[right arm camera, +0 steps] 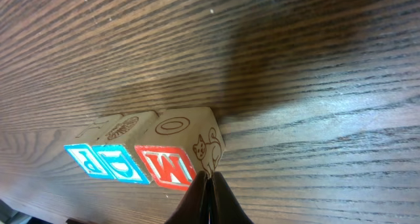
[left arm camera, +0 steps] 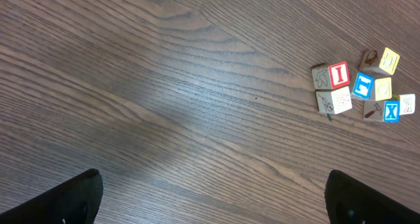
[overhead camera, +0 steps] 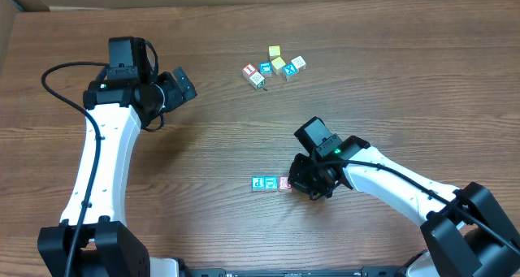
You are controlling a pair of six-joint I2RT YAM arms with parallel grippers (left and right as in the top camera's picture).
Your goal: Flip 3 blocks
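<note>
Three blocks (overhead camera: 270, 182) sat in one tight row on the wooden table (overhead camera: 203, 163), with a narrow gap between the red-lettered block and the middle one. The red-lettered block (right arm camera: 167, 170) was at one end, the middle block (right arm camera: 121, 165) was just short of touching it, and the blue P block (right arm camera: 85, 157) was on the far side of that. Seen from the right wrist view, the red-lettered block showed a red M on its front, an outlined O on top and a small cat drawn on its bare wooden end. The other two showed blue letters on blue-edged faces, with pale wood and line drawings on top.

One right gripper (right arm camera: 207, 191) stood at the cat end of the red-lettered block. Its two fingers were pinched together with nothing between them, and their tips were right against that end's lower edge. From overhead, this gripper and its arm covered part of the block's outer side.

Seven other cubes (left arm camera: 363, 85) lay bunched together well apart from the red-lettered block, farther up the table. I counted a red I cube (left arm camera: 338, 74), a blue X cube (left arm camera: 391, 110), another blue-faced one, two yellow and two pale.

One left gripper (overhead camera: 180, 86) hung well away from the red-lettered block over bare wood. Its fingers (left arm camera: 75, 198) were spread wide and held nothing.
</note>
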